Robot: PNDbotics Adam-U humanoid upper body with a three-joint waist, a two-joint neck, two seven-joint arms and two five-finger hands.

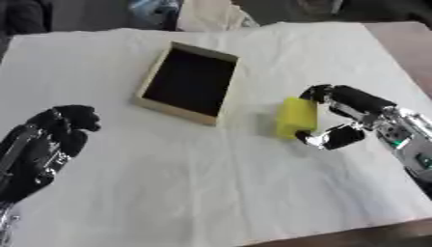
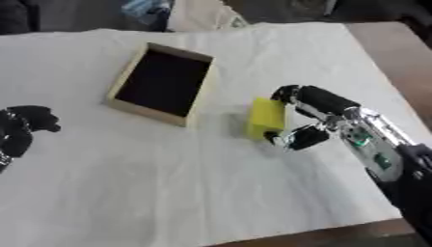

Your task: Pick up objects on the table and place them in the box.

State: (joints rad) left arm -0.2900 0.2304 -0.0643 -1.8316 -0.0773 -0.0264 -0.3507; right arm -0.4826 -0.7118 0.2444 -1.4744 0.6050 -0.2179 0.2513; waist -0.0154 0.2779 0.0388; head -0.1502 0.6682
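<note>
White-draped bench (image 1: 211, 193) — box (image 1: 148, 77) looks empty; right robot hand (image 1: 342, 118) is clamped on the yellow block (image 1: 295, 118), not yet lifted — left robot hand (image 1: 50, 137) curled idle.

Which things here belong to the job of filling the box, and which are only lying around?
Belong to the job:
- yellow block, pinched by the right robot hand
- open box, dark inside
- left robot hand, curled and holding nothing, at the lower left

Just lying about:
- white cloth covering the table
- bundled items beyond the far edge, too unclear to name
</note>
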